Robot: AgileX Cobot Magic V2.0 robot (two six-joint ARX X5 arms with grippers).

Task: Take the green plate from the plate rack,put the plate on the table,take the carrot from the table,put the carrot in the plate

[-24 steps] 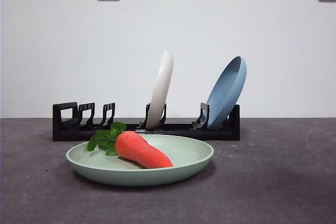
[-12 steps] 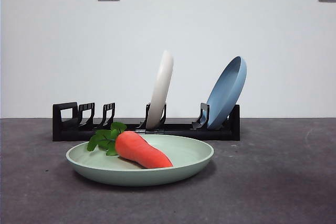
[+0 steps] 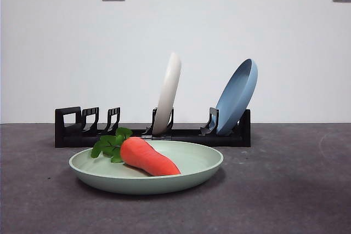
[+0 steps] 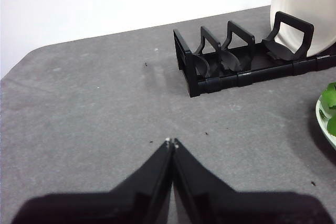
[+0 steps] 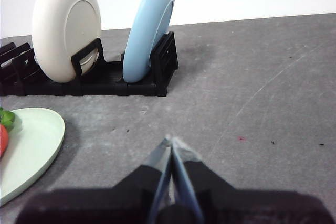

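Carrot (image 3: pixel 149 157) lies in green plate (image 3: pixel 192 176) on desk (image 3: pixel 285 190), at plate's 9 o'clock side. Left claw (image 4: pixel 171 141) and right claw (image 5: pixel 170 140) pinched closed, empty, clear. Risk looks minimal: a retracting arm clipping the plate rack (image 3: pixel 68 130).

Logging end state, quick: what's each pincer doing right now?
Left pincer: closed, holding nothing, above bare table.
Right pincer: closed, holding nothing, above the table.
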